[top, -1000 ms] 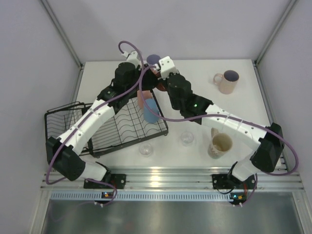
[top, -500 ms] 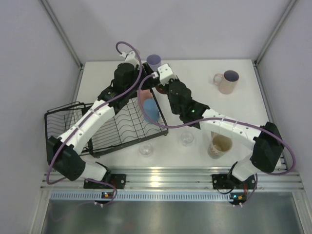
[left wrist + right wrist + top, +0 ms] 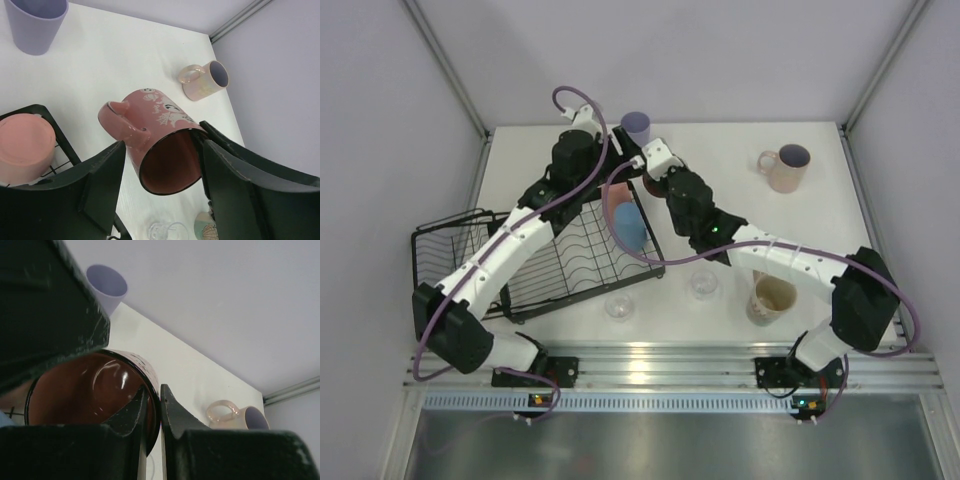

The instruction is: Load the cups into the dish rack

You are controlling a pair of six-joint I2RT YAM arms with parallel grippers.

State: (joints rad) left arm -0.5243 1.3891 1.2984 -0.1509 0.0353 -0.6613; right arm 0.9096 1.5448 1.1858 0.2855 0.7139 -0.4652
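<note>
Both arms (image 3: 510, 245) (image 3: 790, 260) reach to the rack (image 3: 460, 225), right pincer (image 3: 152, 389) clenched on a pink mug (image 3: 160, 120), left pincer (image 3: 162, 150) released around it; two other mugs (image 3: 782, 170) (image 3: 772, 297), three tumblers (image 3: 636, 126) (image 3: 631, 228) (image 3: 25, 142), two glasses (image 3: 618, 306) (image 3: 703, 284).

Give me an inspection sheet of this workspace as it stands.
Surface: white table, no spills seen.
Job's things: dish rack holds an upturned salmon tumbler and a blue tumbler. The patterned pink mug is held in the air. On the table are a lavender tumbler, a pink mug with lavender inside, a cream mug and two clear glasses.
Clutter: nothing seen.
Hands: right hand pinches the patterned pink mug's rim. Left hand is open, fingers either side of that mug.
Cables: a purple cable runs along each arm; the right arm's crosses the rack's corner.
Surroundings: pale walls, metal frame posts.
</note>
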